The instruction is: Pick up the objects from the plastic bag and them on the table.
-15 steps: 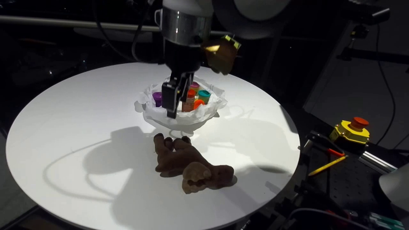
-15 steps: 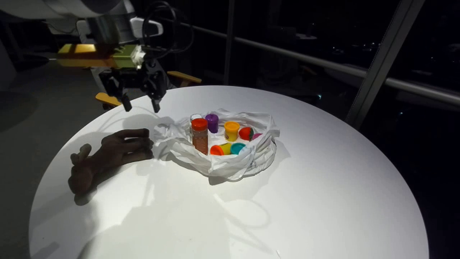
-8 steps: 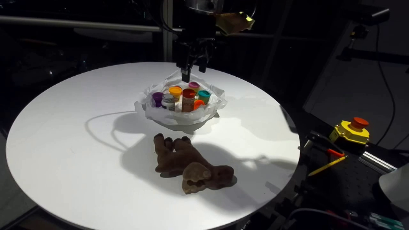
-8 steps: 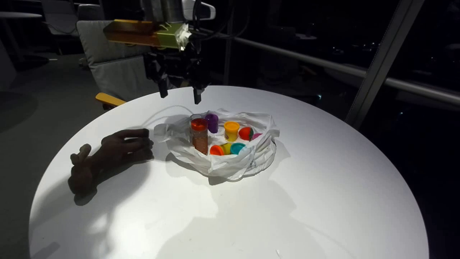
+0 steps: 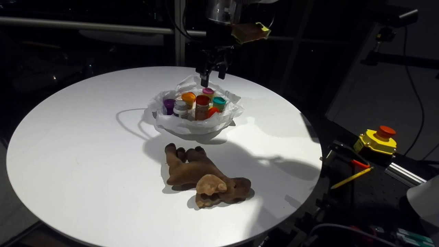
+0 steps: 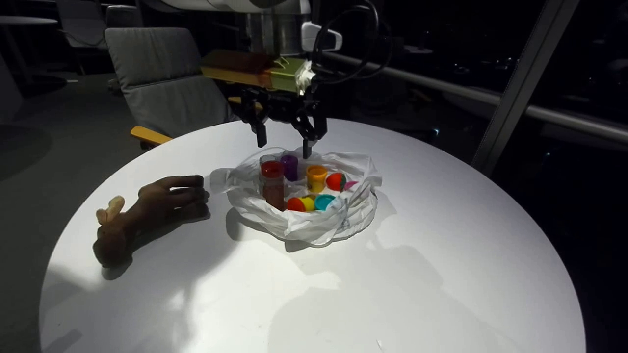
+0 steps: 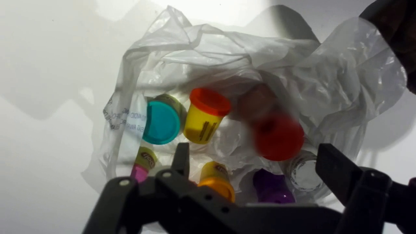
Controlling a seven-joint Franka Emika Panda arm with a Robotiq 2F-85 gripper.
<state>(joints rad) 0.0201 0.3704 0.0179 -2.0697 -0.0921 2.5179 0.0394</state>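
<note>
In an exterior view, the hand (image 5: 213, 79) hangs over the plastic bag (image 5: 185, 127) on the table (image 5: 85, 171), its jaws apart, holding nothing. In an exterior view, the red-capped jar (image 6: 273, 189), probably the target, stands nearly upright in the bag, below the hand. In the wrist view its blurred lid (image 7: 279, 136) shows beneath the gap, off-centre toward that view's right edge; a shift that way seems due before lowering.

Grey chair (image 6: 156, 63) with yellowish armrests (image 6: 149, 136), yellow pencil (image 5: 352, 178) on a black surface (image 5: 372, 195).
</note>
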